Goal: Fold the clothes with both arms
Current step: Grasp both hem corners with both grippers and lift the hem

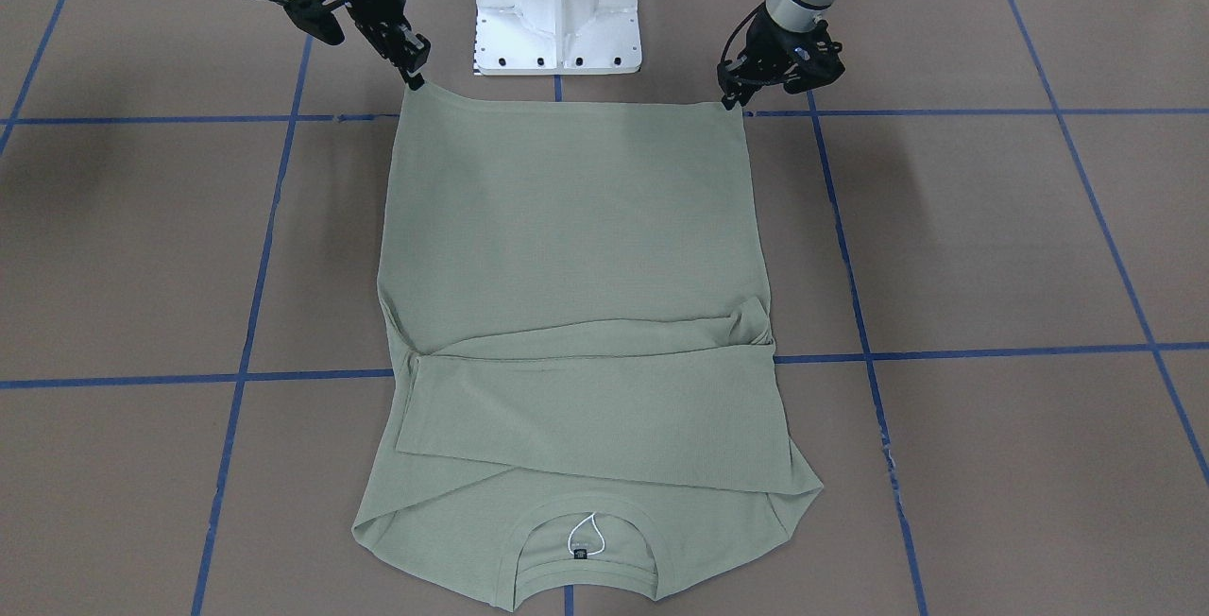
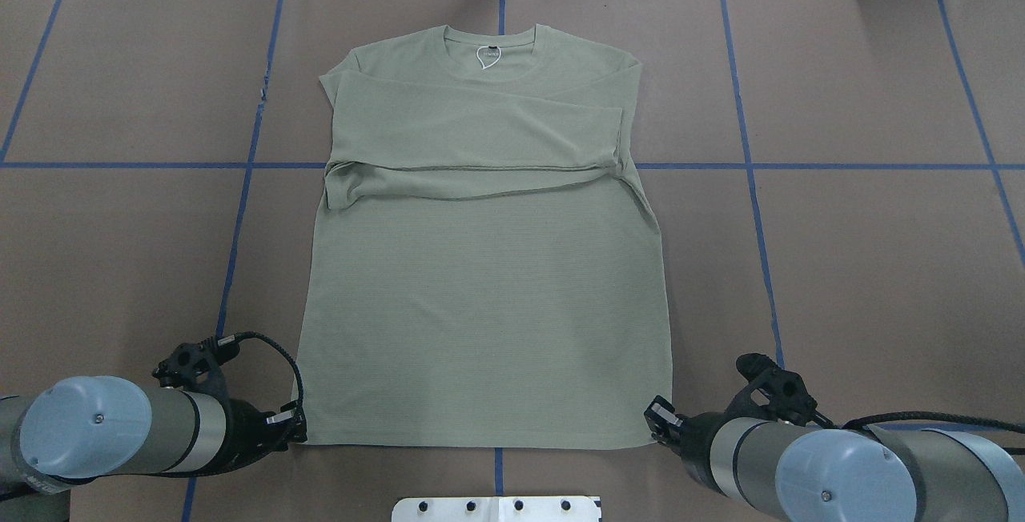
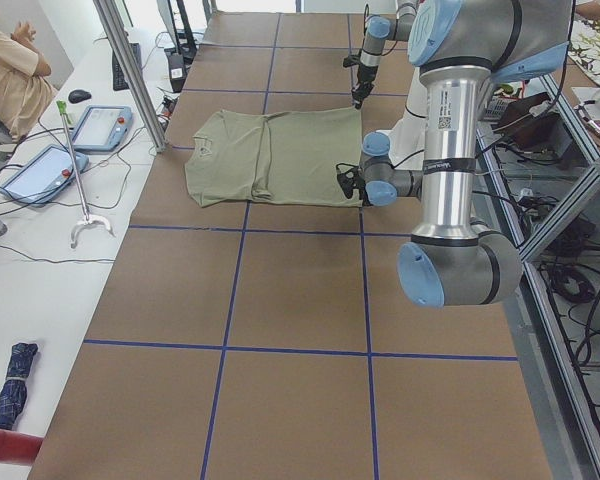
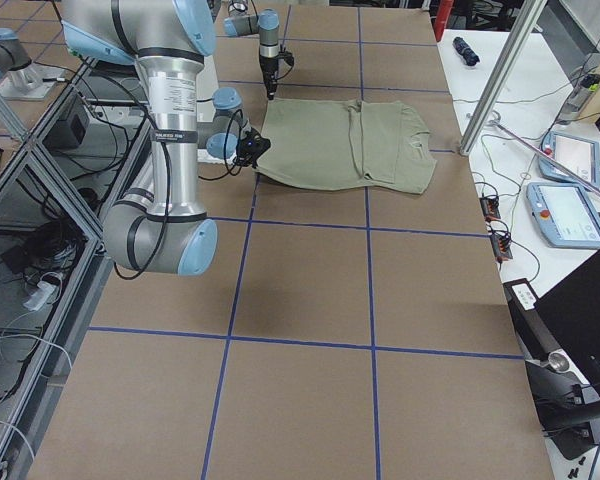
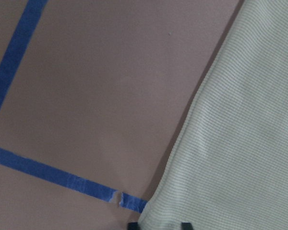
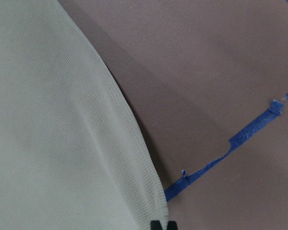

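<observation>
The sage-green shirt (image 1: 576, 248) (image 2: 480, 306) lies flat on the brown table. Its collar and white neck loop (image 2: 486, 55) point away from me. Both sleeves are folded across the chest. My left gripper (image 2: 300, 428) (image 1: 732, 101) is closing on the hem corner nearest it; in the left wrist view the cloth (image 5: 240, 143) sits between its fingertips (image 5: 133, 224). My right gripper (image 2: 658, 418) (image 1: 413, 77) is shut on the other hem corner (image 6: 149, 211). That pinched corner casts a shadow on the table, slightly raised.
The white pedestal base (image 1: 557, 11) stands just behind the hem, between the arms. Blue tape lines (image 2: 240, 210) grid the table. In the exterior left view a seated person (image 3: 10, 70), tablets (image 3: 100, 125) and a metal pole (image 3: 130, 70) are at the far side.
</observation>
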You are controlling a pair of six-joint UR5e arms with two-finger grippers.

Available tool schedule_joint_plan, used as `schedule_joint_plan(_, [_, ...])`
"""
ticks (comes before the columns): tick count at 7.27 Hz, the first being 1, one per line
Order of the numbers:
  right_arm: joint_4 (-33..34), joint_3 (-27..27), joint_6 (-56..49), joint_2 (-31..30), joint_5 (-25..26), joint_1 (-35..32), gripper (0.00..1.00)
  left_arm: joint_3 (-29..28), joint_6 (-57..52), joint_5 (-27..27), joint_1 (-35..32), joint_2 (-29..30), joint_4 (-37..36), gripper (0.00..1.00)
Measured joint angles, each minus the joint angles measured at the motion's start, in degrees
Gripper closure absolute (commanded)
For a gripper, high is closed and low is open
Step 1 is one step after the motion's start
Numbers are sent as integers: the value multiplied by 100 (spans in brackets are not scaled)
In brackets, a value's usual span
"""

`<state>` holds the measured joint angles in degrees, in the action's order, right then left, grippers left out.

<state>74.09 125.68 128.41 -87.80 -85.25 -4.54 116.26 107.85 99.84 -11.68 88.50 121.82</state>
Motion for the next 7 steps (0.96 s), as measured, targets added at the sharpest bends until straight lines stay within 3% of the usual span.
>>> schedule_joint_plan(4, [0,39,0,-5,7,-14,100,324,13,0,-24,-42,-18,100])
schedule_joint_plan(7, [-2,595,0,-443,-168,-14,100,1296,85,27,142,-68,-584,100])
